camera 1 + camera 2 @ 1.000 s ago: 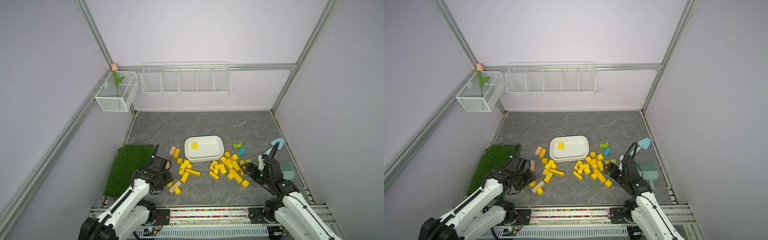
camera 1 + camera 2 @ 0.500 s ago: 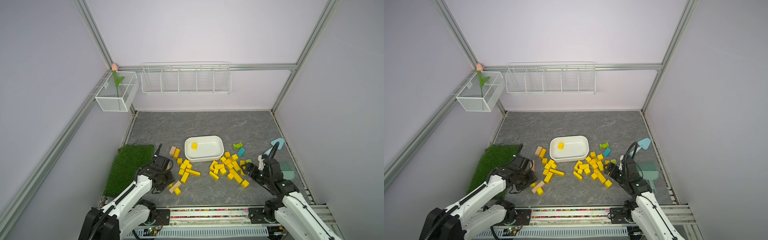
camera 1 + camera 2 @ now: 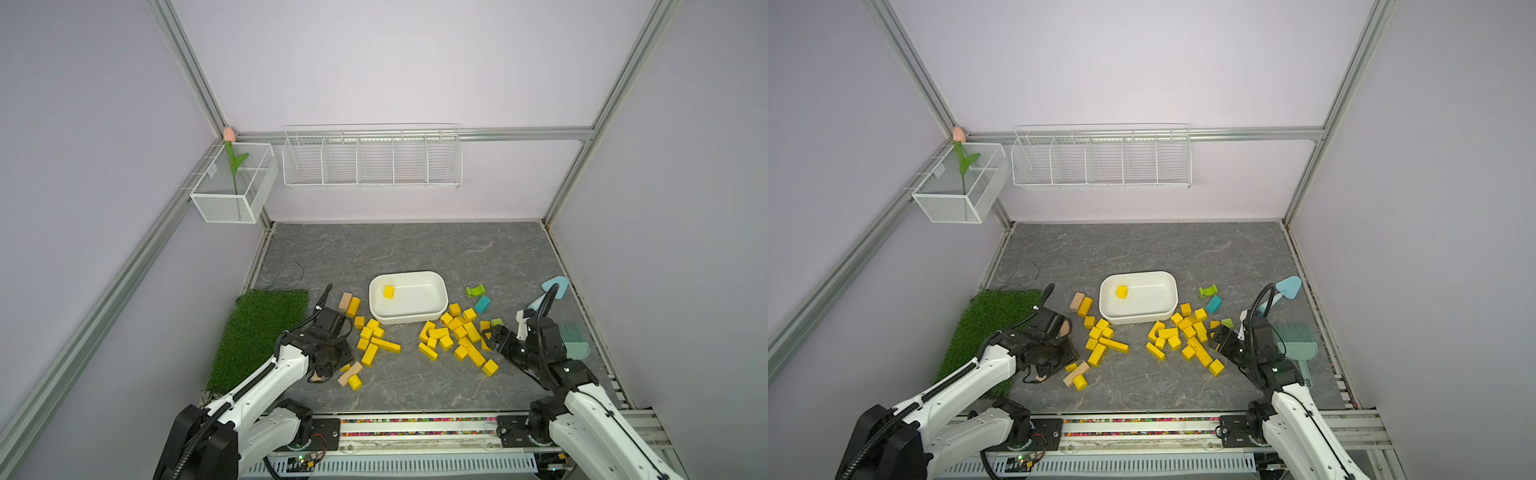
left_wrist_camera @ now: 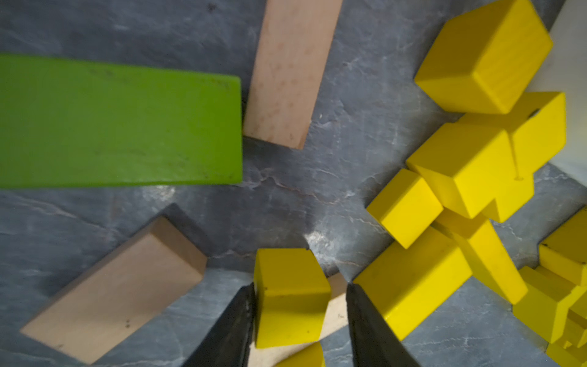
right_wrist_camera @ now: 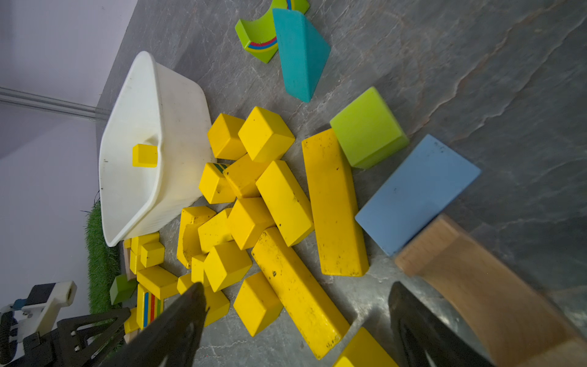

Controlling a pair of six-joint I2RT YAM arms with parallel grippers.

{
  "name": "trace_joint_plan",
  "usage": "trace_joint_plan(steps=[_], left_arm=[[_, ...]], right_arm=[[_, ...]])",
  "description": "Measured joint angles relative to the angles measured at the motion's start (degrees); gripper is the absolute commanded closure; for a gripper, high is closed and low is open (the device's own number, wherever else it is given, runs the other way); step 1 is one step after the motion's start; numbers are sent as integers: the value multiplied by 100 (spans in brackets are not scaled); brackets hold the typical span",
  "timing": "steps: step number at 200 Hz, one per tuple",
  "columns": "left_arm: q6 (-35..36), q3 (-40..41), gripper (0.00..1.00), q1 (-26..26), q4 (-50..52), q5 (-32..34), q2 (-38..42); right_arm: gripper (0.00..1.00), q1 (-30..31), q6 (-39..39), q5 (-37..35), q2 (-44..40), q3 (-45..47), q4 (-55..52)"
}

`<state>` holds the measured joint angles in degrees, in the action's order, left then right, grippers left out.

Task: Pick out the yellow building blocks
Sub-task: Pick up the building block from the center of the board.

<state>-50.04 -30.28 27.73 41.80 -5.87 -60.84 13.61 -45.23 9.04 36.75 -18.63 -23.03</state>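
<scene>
My left gripper (image 4: 300, 294): jaws part-open, straddling small yellow cube (image 4: 290, 295) at near-left of scene; one pad touching, other just clear; tan bar (image 4: 336, 305) just beside. My right gripper (image 5: 297, 286): jaws wide, empty, over right pile of yellow building blocks (image 3: 461, 338). Lone yellow cube (image 3: 388, 291) in white tub (image 3: 415, 319).

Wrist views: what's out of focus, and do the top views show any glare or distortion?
Left wrist view: left pincer is soft-edged, yellow cube between its fingers sharp. Right wrist view: tan arch closest to the lens is blurred, yellow blocks crisp. Both top views: even light, faint shadows, no glare; frame posts splay outward from the wide lens.
</scene>
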Motion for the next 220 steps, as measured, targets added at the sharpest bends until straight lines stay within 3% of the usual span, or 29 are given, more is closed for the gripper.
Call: trace_joint_plan(steps=[34,88,133,193,220], left_arm=[[46,-2,54,0,-33,0,-267],[120,-22,70,0,-66,0,-363],[125,-33,77,0,-90,-2,-319],[273,-37,77,0,-136,-28,772],[509,-177,80,0,-127,-173,859]], right_arm=[[10,0,0,-2,-24,0,-2],[10,0,0,-2,-96,0,-2],[10,0,0,-2,-96,0,-2],[10,0,0,0,-94,0,-2],[10,0,0,0,-90,0,-2]])
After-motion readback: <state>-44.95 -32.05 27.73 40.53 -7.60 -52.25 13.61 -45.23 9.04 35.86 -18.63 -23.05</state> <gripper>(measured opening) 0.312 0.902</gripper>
